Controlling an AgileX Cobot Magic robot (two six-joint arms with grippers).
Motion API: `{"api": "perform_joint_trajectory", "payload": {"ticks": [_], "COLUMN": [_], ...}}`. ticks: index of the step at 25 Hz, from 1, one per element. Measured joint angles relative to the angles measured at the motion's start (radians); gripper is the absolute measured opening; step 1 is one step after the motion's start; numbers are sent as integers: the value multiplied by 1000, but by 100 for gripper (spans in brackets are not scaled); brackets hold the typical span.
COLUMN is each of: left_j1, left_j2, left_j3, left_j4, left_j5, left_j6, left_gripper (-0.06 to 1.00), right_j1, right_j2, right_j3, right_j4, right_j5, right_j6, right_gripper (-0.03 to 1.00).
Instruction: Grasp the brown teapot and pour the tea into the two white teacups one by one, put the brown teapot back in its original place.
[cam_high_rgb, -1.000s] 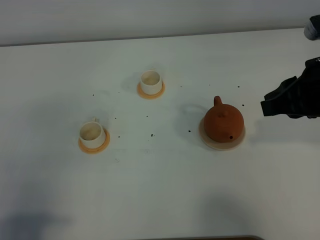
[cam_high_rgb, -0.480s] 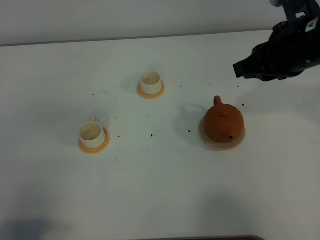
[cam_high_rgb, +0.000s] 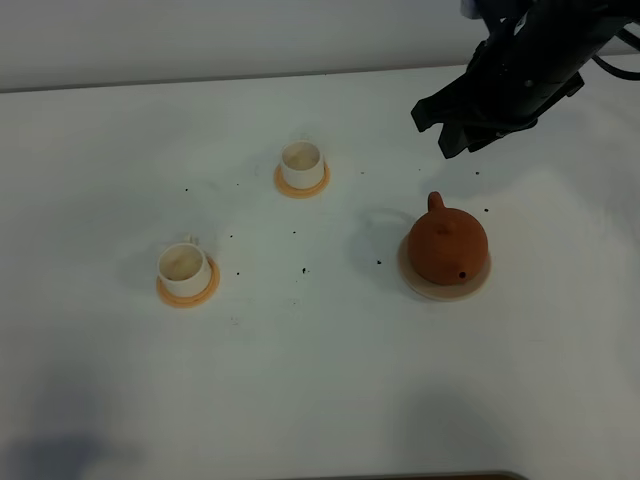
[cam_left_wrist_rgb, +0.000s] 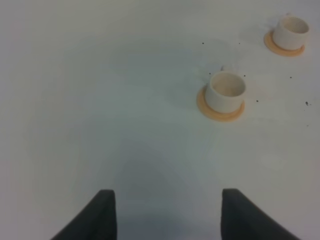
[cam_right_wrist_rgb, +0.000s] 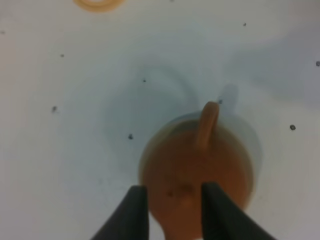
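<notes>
While my right gripper (cam_high_rgb: 437, 128) hangs in the air just past the handle side of the brown teapot (cam_high_rgb: 447, 245), its jaws are spread apart with nothing in them, not touching anything. The teapot sits upright on the pale beige disc (cam_high_rgb: 430, 292), lid on. Out toward my left arm's side of the teapot is one white teacup (cam_high_rgb: 301, 163), then farther off the other teacup (cam_high_rgb: 184, 266), both on orange coasters (cam_high_rgb: 302, 187). My left gripper (cam_left_wrist_rgb: 167, 220) is well away from the teapot, jaws apart too, empty.

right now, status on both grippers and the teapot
Left gripper open, empty. Right gripper open, above the brown teapot, no contact. Teapot upright on beige disc. Nothing blocking its handle.
</notes>
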Motion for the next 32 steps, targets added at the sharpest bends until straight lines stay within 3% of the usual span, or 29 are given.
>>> {"api": "perform_joint_trajectory", "payload": {"ticks": [6,13,22,32], "left_j1": [0,0,0,0], "left_j2": [0,0,0,0], "left_j3": [0,0,0,0], "left_j4": [0,0,0,0], "left_j5": [0,0,0,0], "left_j6": [0,0,0,0], "left_gripper": [47,47,47,47], "right_j1": [0,0,12,48], "right_j2": [147,251,312,324], "right_j3": [-87,-183,-227,-228], "right_j4": [-45,-189,-211,-185], "right_j5": [19,1,61,37], "right_j6": [30,196,202,202], "right_gripper": [37,43,43,43]}}
